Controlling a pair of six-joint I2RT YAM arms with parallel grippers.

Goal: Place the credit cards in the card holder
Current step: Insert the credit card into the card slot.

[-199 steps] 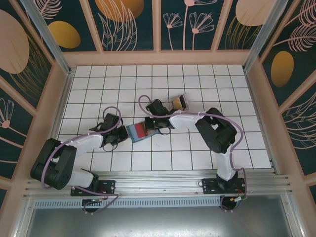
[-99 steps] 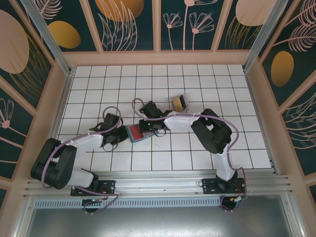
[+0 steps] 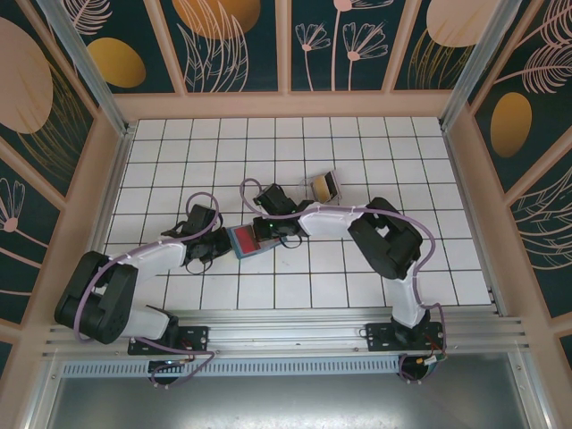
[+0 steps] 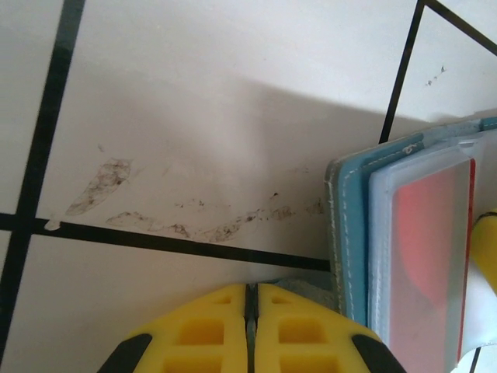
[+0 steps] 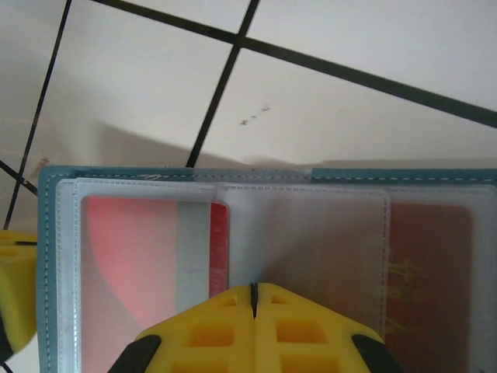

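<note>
The teal card holder [image 3: 255, 248] lies open on the tiled floor between my two grippers. A red credit card [image 3: 241, 237] sits under its clear sleeve [image 5: 311, 241]. In the right wrist view this red card [image 5: 132, 264] is in the left pocket and a darker red card [image 5: 431, 264] in the right pocket. My right gripper [image 5: 253, 286] is shut, its tips resting on the sleeve near the fold. My left gripper [image 4: 250, 289] is shut at the holder's [image 4: 348, 233] left edge, with a grey corner of it under the tips. I cannot tell whether that corner is pinched.
A clear plastic box [image 3: 323, 186] holding a yellow card stands tilted behind the right arm. Wooden walls ring the white tiled floor [image 3: 402, 161], and open tiles lie at the back and on both sides.
The right gripper and the card holder slid a little to the left, toward the left gripper, then held still. The left arm has not moved.
</note>
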